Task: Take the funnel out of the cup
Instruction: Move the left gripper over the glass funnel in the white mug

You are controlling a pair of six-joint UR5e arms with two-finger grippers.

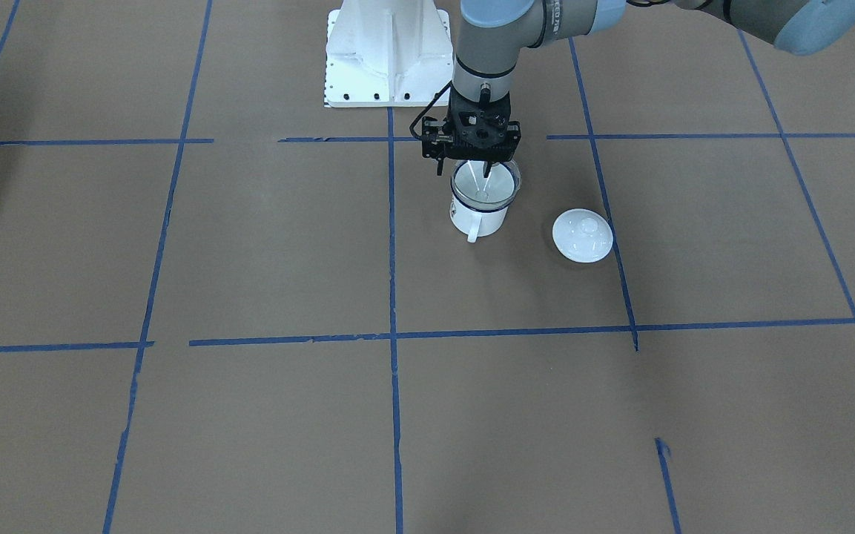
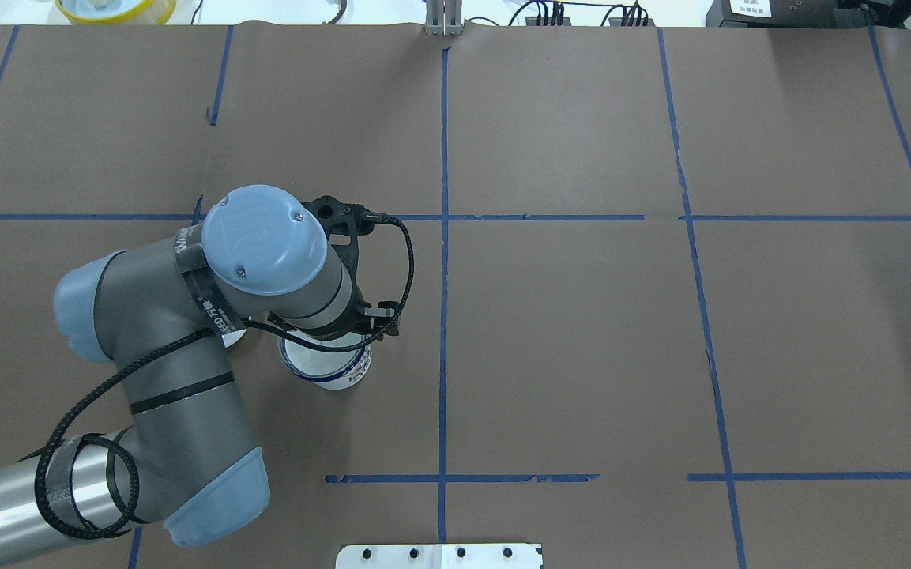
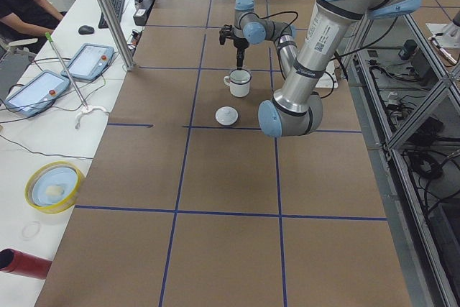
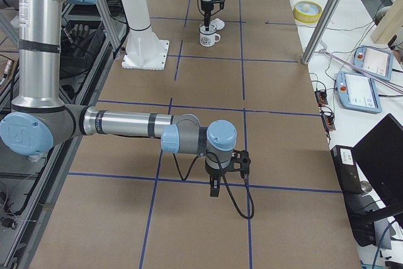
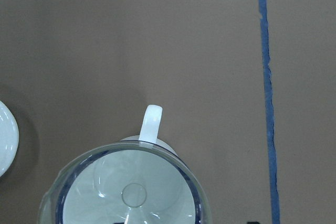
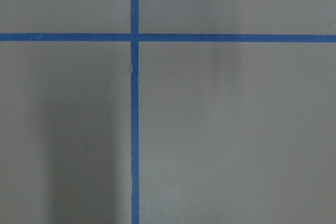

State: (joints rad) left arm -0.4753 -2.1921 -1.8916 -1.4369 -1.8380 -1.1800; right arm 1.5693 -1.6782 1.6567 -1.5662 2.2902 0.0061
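Black against the brown paper, the left gripper (image 1: pixel 479 160) hangs straight down over the cup (image 1: pixel 477 219), its tips at the far rim of the funnel (image 1: pixel 483 187). Its jaws stand wide and are closing, but from my screens I cannot tell whether they have any hold on the rim. The wrist hides them from overhead, and its own camera sees mostly the funnel, cup and table below. The right gripper (image 4: pixel 214 188) points down at bare table well away from the cup. It shows only in the side view, its jaws wide open.

The funnel sits seated in the cup's mouth, about as wide as the dark blue rim. Its bowl opens upward, its spout points down inside, and its long axis is upright. The cup stands upright too, its handle (image 1: pixel 473 233) turned toward the operators' side.

A white round lid (image 1: pixel 582 235) lies near the cup on the robot's left, not touching it. The table (image 1: pixel 264 252) is covered in brown paper gridded with blue tape (image 1: pixel 393 245). The white robot base (image 1: pixel 386 55) stands behind the cup. Along the operators' bench I see two tablets (image 3: pixel 90 61), a yellow bowl (image 3: pixel 54 186) and a seated person (image 3: pixel 21 5).
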